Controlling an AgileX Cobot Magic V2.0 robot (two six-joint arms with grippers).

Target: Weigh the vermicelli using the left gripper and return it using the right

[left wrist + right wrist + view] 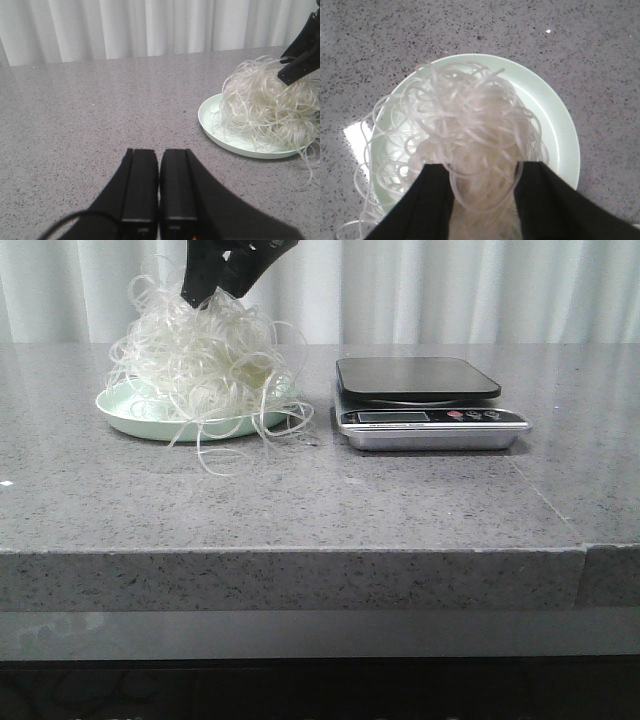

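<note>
Over the mint plate, my right gripper stands spread around the top of the vermicelli heaped there, so I should rise straight, slowly, letting no loop snag.

The vermicelli is a fluffy, heaped tangle of thin, translucent white strands, piled high on a pale mint-green plate that sits toward the back left of the desk, well apart from the front edge. Its top rises to a loose peak, with stray loops curling out above and to the sides. Several strands spill over the plate's rim on the front and right, trailing down onto the desk surface. From above, the mass covers most of the plate, leaving one side of it bare
</note>
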